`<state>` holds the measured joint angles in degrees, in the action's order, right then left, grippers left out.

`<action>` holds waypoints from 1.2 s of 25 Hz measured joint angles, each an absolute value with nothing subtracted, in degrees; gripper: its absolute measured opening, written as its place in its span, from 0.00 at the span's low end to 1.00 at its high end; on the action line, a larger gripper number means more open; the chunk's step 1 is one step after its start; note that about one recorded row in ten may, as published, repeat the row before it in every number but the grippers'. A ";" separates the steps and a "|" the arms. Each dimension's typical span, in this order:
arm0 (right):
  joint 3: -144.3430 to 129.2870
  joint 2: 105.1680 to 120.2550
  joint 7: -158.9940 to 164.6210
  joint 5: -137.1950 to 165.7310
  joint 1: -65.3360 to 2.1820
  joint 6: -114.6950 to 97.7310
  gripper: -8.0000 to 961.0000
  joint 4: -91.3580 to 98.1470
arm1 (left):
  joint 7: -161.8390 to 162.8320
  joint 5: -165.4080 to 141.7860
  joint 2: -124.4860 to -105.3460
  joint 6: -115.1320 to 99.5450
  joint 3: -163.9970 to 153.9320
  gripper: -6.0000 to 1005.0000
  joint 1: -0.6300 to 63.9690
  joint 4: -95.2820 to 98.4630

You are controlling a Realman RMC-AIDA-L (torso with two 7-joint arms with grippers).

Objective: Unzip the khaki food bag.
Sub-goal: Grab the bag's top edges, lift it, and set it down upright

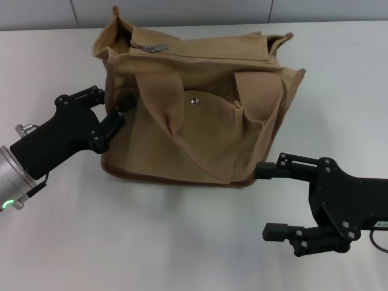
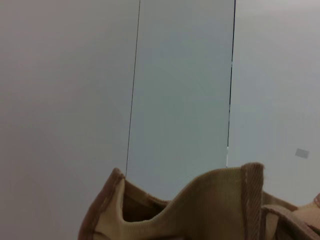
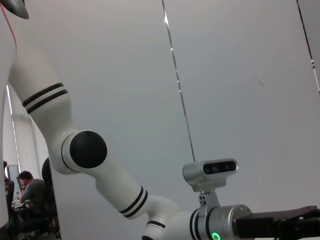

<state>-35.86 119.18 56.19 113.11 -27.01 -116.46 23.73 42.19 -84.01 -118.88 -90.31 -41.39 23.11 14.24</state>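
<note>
The khaki food bag (image 1: 194, 115) stands upright in the middle of the white table, its front pocket and metal snap (image 1: 194, 101) facing me. The top zipper's metal pull (image 1: 155, 46) lies near the bag's far left corner. My left gripper (image 1: 121, 110) is at the bag's left end, its fingers closing on the end wall's fabric. The bag's top rim (image 2: 200, 205) fills the bottom of the left wrist view. My right gripper (image 1: 270, 200) hangs open and empty, low at the bag's front right corner, apart from it.
The white table (image 1: 182, 242) spreads around the bag, with a grey wall behind it. The right wrist view shows the wall, my left arm (image 3: 100, 165) with its wrist camera (image 3: 210, 172), and a person seated at a desk in the background.
</note>
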 joint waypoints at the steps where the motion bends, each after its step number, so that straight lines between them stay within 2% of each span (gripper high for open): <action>1: -35.86 119.18 56.19 113.11 -27.01 -116.46 0.86 23.73 | 42.19 -84.01 -118.88 -90.31 -41.39 0.48 23.11 14.23; 7: -35.86 119.21 56.16 113.11 -27.05 -115.92 0.86 23.25 | 40.43 -84.01 -118.80 -91.68 -41.33 0.22 23.06 14.29; 12: -35.86 119.25 56.15 113.11 -27.09 -115.86 0.86 23.08 | 39.31 -84.03 -118.82 -92.60 -41.04 0.09 23.02 14.42; 24: -35.85 119.27 55.14 110.18 -26.91 -114.89 0.86 22.28 | 45.70 -82.45 -117.31 -99.66 -29.36 0.09 25.58 24.19; 30: -35.86 119.34 46.35 100.72 -24.09 -110.07 0.86 17.45 | 37.81 -83.54 -118.66 -97.45 -38.56 0.09 27.62 19.10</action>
<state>-35.86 119.34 46.35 100.72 -24.09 -110.07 17.45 37.81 -83.54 -118.66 -97.45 -38.56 27.62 19.10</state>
